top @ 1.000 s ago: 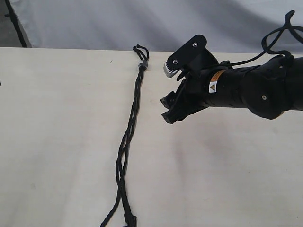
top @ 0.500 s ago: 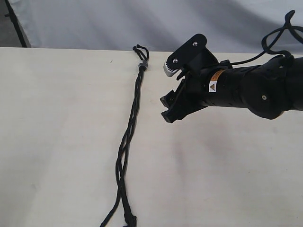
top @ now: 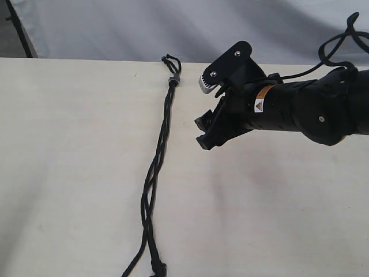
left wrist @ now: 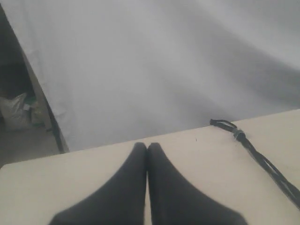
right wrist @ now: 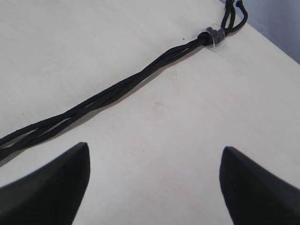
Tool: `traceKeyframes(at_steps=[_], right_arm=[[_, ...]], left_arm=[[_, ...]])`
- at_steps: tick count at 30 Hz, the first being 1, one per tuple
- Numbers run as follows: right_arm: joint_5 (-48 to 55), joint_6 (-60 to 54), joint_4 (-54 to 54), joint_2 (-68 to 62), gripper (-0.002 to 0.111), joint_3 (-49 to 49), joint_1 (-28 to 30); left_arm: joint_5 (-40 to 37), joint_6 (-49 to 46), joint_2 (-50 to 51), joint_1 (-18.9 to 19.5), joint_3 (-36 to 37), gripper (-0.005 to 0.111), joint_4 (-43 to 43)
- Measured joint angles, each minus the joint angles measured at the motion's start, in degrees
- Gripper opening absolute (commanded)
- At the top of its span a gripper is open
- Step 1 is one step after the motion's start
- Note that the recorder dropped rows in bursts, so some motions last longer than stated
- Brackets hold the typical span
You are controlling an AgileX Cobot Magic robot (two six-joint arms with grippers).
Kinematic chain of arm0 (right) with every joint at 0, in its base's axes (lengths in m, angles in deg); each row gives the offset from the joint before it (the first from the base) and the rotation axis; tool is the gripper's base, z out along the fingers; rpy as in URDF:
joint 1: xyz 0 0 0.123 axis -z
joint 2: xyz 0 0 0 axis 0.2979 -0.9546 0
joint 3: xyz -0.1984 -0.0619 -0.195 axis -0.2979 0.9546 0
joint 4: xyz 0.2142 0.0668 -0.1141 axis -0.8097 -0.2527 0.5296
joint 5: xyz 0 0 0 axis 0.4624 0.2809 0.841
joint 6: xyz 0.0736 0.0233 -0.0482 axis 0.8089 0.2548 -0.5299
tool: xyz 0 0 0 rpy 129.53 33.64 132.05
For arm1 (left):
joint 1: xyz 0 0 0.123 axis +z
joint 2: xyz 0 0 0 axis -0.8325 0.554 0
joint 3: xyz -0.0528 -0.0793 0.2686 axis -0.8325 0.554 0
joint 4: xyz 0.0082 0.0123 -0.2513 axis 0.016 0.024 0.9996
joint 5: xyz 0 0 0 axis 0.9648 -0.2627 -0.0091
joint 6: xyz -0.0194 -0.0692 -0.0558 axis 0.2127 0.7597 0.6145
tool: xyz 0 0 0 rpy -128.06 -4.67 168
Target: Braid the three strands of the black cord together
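right fingers [top: 203, 131] spread wide, empty, beside cord [top: 157, 164]; left fingers [left wrist: 147, 149] pressed together. risk: pinching all strands [right wrist: 93, 101] together, loosening twists.

**Black cord, loosely twisted, lying flat on the table**

The cord [top: 154, 173] is thin, matte black rope lying slack on the pale table [top: 69, 161]. A small grey band [top: 173, 79] binds one end, just inside the table's far edge, with short loops [top: 171, 60] past it touching that edge. From the band the three strands [top: 149, 193] run toward the table's near edge, close together at first, then crossing loosely with gaps between them, and spreading apart near that edge.
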Motion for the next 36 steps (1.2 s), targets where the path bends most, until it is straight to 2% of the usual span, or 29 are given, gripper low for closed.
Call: traceKeyframes(at_steps=[2, 7, 14, 18, 27, 36], right_arm=[[0.0, 0.0, 0.0, 0.0, 0.072, 0.0, 0.0], [0.0, 0.0, 0.0, 0.0, 0.072, 0.0, 0.0], [-0.09, 0.0, 0.0, 0.0, 0.072, 0.0, 0.0], [-0.09, 0.0, 0.0, 0.0, 0.072, 0.0, 0.0], [-0.09, 0.0, 0.0, 0.0, 0.072, 0.0, 0.0], [-0.09, 0.11, 0.0, 0.0, 0.072, 0.0, 0.0]], left_arm=[[3.37, 2.2, 0.0, 0.0, 2.25, 0.0, -0.05], [4.29, 7.08, -0.03, 0.0, 2.83, 0.0, -0.37], [0.41, 12.44, -0.12, 0.65, 2.83, 0.0, -3.51], [-1.84, 15.43, -0.12, 3.44, 2.83, 0.0, -5.04], [-5.76, 14.93, -0.12, 4.13, 2.83, 0.0, -5.1], [-6.11, 13.5, -0.12, 4.13, 2.83, 0.0, -5.1]])
